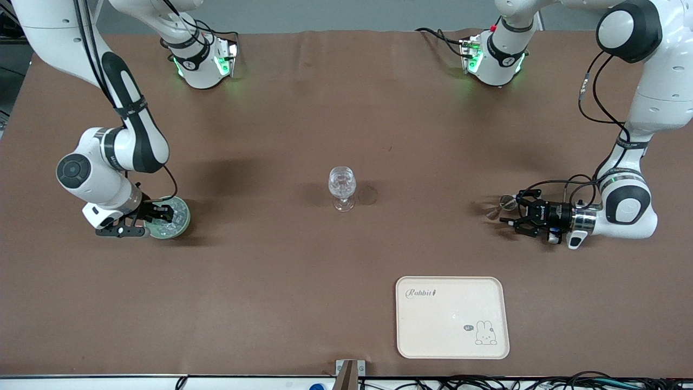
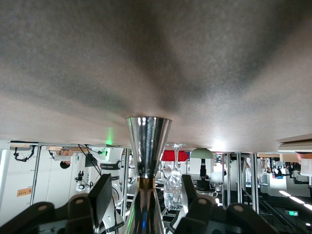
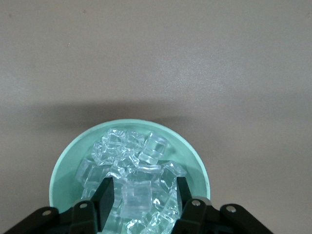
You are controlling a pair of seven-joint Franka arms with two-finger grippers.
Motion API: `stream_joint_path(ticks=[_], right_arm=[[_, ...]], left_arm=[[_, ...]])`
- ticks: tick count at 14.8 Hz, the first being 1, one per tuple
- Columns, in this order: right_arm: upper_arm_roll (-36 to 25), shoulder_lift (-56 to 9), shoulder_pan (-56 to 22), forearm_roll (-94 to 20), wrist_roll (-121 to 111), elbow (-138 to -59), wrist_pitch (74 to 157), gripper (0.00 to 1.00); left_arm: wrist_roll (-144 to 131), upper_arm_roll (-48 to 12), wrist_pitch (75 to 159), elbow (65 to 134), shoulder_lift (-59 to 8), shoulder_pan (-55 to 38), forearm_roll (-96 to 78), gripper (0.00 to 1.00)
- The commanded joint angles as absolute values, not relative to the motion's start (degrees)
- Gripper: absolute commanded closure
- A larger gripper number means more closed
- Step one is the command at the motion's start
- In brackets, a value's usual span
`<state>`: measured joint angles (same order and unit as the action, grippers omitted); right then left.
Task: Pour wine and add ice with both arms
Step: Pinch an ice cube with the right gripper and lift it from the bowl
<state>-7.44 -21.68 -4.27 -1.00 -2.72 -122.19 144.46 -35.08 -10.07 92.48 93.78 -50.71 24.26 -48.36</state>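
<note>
A clear stemmed glass (image 1: 342, 187) stands at the middle of the brown table. My right gripper (image 1: 161, 216) is low in a pale green bowl (image 1: 183, 221) of ice (image 1: 172, 228) at the right arm's end. In the right wrist view its open fingers (image 3: 105, 197) straddle one ice cube (image 3: 139, 197) on the pile, with a gap each side. My left gripper (image 1: 506, 219) lies level at the left arm's end, open around a metal jigger (image 1: 501, 207). In the left wrist view the jigger (image 2: 147, 141) stands between the spread fingers (image 2: 100, 197), untouched.
A cream tray (image 1: 452, 317) with a rabbit print lies near the front camera, toward the left arm's end. A faint ring mark (image 1: 368, 195) is on the table beside the glass. Both arm bases (image 1: 200, 59) stand along the table's edge farthest from the camera.
</note>
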Motion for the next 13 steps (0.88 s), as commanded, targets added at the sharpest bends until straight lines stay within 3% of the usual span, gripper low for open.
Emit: stream_joint_path(ticks=[1, 7, 13], right_arm=[[-7.4, -21.7, -4.3, -1.2, -2.8, -122.7, 144.9, 0.44], [-7.4, -21.7, -4.4, -1.2, -2.6, -122.7, 144.5, 0.76], [-7.4, -21.4, -4.5, -1.2, -2.3, -122.3, 144.0, 0.88]], left_arm=[[-34.1, -10.2, 91.9, 94.0, -51.1, 24.2, -49.4, 0.37], [-33.6, -10.1, 91.9, 94.0, -51.6, 24.0, -50.3, 0.48], [-33.4, -10.1, 92.0, 94.0, -51.6, 23.9, -50.4, 0.61]])
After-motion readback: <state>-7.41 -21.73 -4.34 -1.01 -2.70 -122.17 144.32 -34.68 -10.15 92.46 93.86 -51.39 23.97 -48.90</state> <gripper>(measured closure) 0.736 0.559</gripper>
